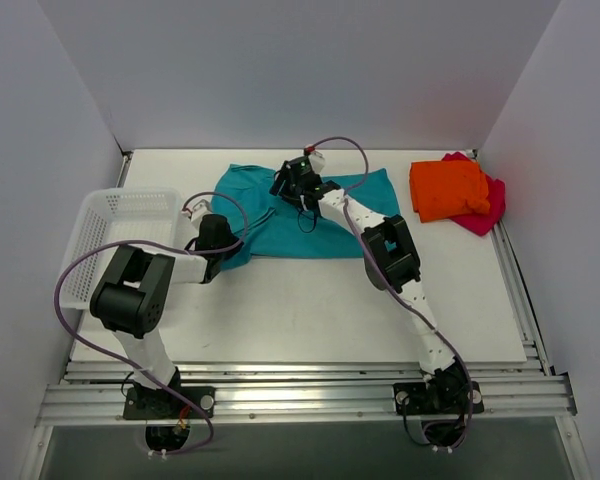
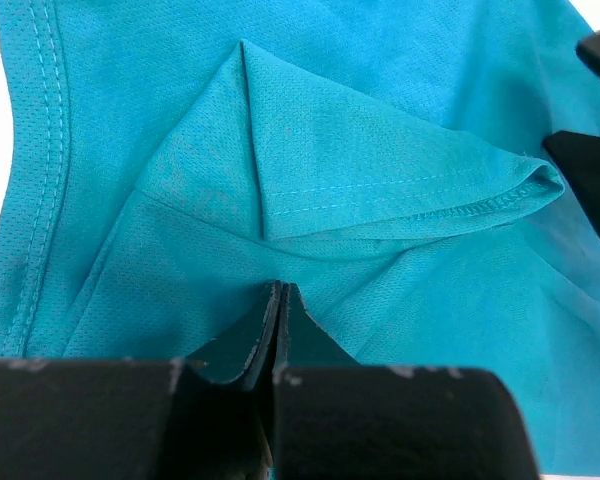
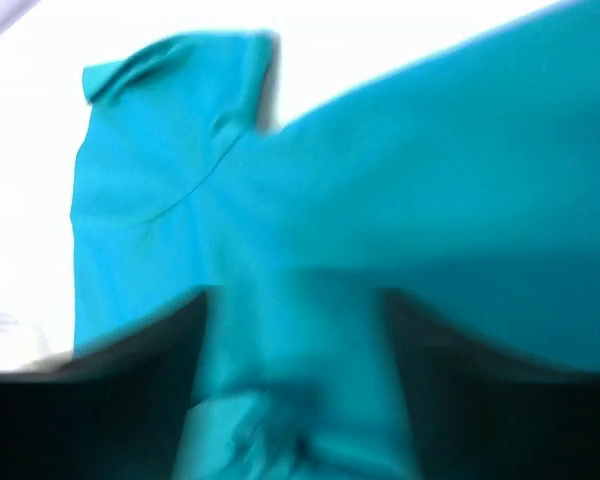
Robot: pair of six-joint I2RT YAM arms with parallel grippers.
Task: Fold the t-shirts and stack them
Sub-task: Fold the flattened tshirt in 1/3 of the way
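Observation:
The teal-blue t-shirt (image 1: 310, 220) lies spread at the back middle of the table. My left gripper (image 1: 220, 243) is shut at the shirt's lower left corner; in the left wrist view its tips (image 2: 280, 288) press together against the teal cloth (image 2: 380, 150), just below a folded sleeve hem. My right gripper (image 1: 298, 182) hovers over the shirt's top edge. The right wrist view is blurred: the fingers (image 3: 295, 300) stand apart, with teal cloth (image 3: 380, 170) across the gap between them. The orange t-shirt (image 1: 448, 188) lies folded on the magenta one (image 1: 490, 208) at the back right.
A white mesh basket (image 1: 100, 235) stands at the left edge, close beside the left arm. Walls close in the table on the left, back and right. An aluminium rail (image 1: 300, 385) runs along the near edge.

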